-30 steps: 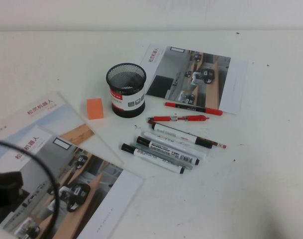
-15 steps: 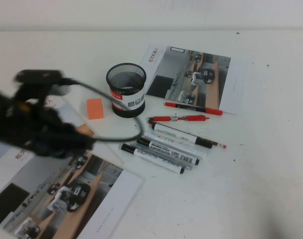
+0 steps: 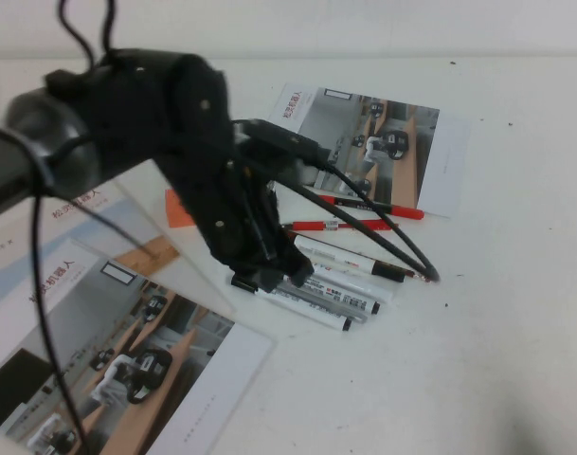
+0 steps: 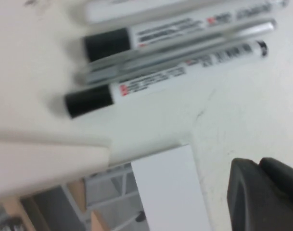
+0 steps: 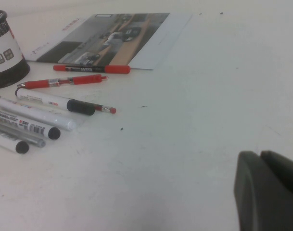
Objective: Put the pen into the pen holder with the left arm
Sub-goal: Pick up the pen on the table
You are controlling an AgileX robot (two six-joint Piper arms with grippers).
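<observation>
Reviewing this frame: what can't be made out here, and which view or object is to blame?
- Pen holder: hidden behind the left arm in the high view; cut off at the right wrist view's edge.
- Left gripper: its jaw state is hidden by the arm's bulk above the pen.
- Right gripper: only a dark corner shows; absent from the high view.
- Print on the pen: blurred.

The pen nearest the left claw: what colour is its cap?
Black cap on a white pen; clearest in the left wrist view.

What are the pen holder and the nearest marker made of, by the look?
Pen holder: black wire mesh, likely metal, with a glossy label band. Pen: smooth white printed barrel, black cap, probably plastic. Left gripper hovers over the markers; right gripper hangs above bare table.
</observation>
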